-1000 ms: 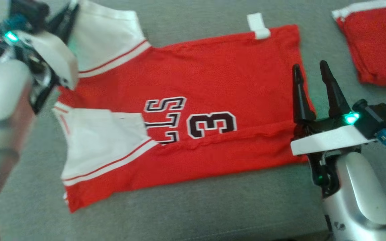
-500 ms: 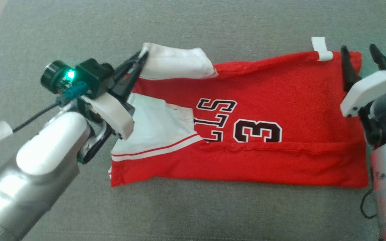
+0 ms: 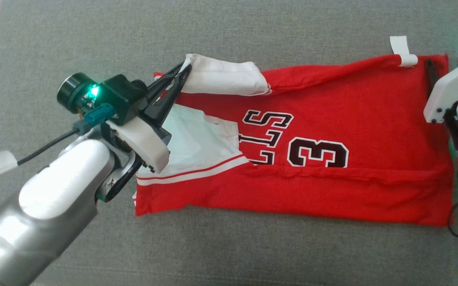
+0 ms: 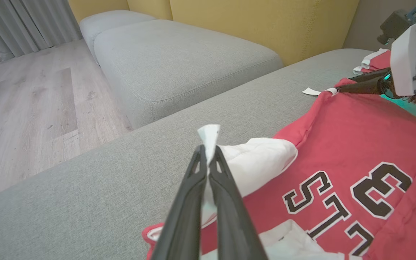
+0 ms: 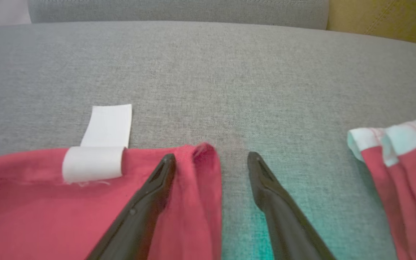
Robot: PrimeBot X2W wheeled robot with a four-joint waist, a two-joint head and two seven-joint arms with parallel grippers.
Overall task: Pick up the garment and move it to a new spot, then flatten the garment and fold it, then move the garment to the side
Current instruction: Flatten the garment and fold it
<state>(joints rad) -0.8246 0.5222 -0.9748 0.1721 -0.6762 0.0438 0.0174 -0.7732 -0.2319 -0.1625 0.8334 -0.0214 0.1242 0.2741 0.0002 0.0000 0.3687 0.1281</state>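
The left gripper's [image 4: 208, 153] two fingers are pressed together on the edge of a white sleeve [image 3: 225, 77], and a small peak of white cloth sticks out past the tips. The pinched sleeve is raised a little above the cushion [image 3: 253, 246] while the rest of it sags back to the shoulder of the jersey [image 3: 332, 107].

The right gripper's [image 5: 209, 157] fingers stand wide apart at the hem. One finger lies over the red cloth, the other over bare grey fabric, and the rolled corner of the hem sits between them. It may be touching the cloth, but the angle does not show it.

The jersey is red with black, white-edged letters and a 3. It lies flat across the middle of the cushion, with its collar end toward the cushion's left edge and its hem toward the right. Its other white sleeve [image 3: 197, 139] is folded in over the chest. A white strip [image 5: 101, 144] is wrapped over the hem's far edge just beside the right fingers. A second red and white garment [image 5: 403, 162] lies further right, apart from the jersey.
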